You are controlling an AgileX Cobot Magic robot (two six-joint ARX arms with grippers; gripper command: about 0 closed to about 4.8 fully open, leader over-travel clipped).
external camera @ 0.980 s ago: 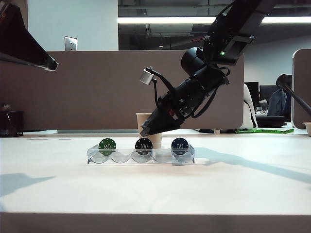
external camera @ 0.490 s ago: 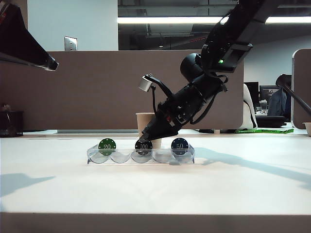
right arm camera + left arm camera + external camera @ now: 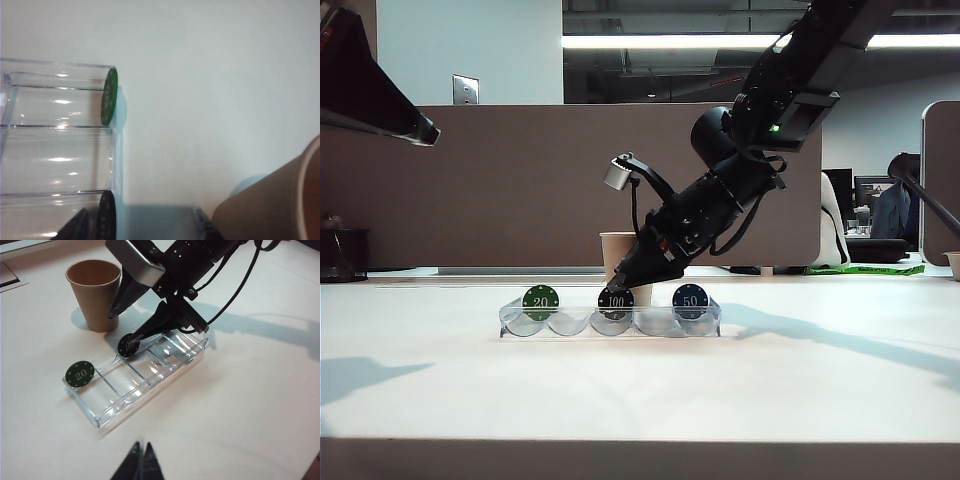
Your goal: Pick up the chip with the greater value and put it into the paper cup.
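The black "100" chip (image 3: 616, 301) stands on edge in the middle of the clear tray (image 3: 516, 322); it also shows in the left wrist view (image 3: 129, 346) and edge-on in the right wrist view (image 3: 106, 217). My right gripper (image 3: 617, 284) slants down onto it, open. One finger (image 3: 75, 228) sits close beside the chip inside the tray, the other (image 3: 206, 229) stands wide off toward the paper cup (image 3: 615, 250). The tan cup (image 3: 95, 295) stands upright just behind the tray. My left gripper (image 3: 140, 449) hangs shut over bare table, well short of the tray.
A green "20" chip (image 3: 540, 300) stands at the tray's left end and a dark blue "50" chip (image 3: 690, 299) at its right end. The left arm (image 3: 370, 90) sits high at the upper left. A brown partition runs behind the table.
My right gripper has sunk a little and tilted, bringing its open fingertips down around the top of the black chip. The chips, cup and left arm have not moved.
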